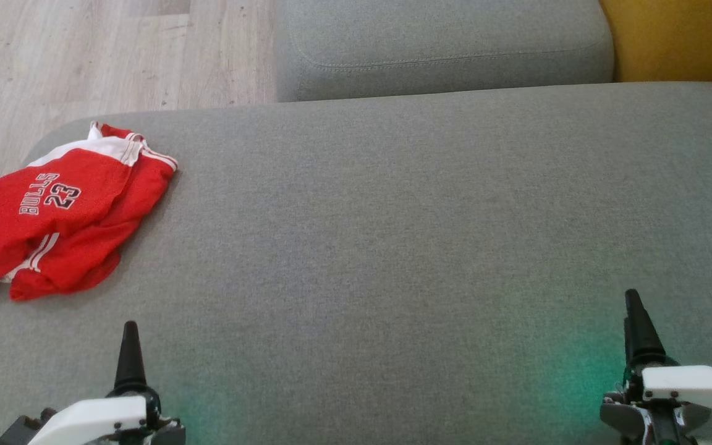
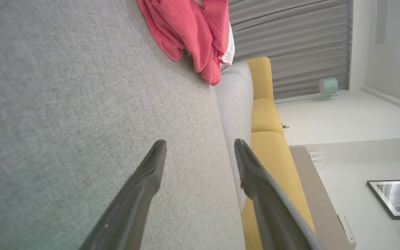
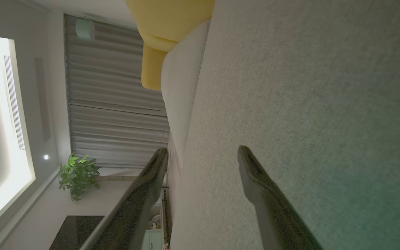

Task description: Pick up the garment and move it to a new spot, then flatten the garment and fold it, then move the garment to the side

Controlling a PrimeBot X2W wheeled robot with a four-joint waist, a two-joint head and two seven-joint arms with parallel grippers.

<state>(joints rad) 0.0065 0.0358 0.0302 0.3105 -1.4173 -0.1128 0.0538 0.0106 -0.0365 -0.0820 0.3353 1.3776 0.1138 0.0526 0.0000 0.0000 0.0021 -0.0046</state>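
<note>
A red garment with white trim and "BULLS 23" print lies crumpled at the left edge of the grey sofa seat. In the left wrist view the red garment sits well ahead of the fingers, at the top. My left gripper hovers low over the seat at the lower left, below the garment and apart from it. Its fingers stand open with nothing between them. My right gripper hangs at the lower right, far from the garment, and is open over bare fabric.
A grey back cushion lies beyond the seat, with a yellow cushion at the top right. Wooden floor shows past the seat's far left corner. Wide bare seat fabric stretches between the grippers and to the right of the garment.
</note>
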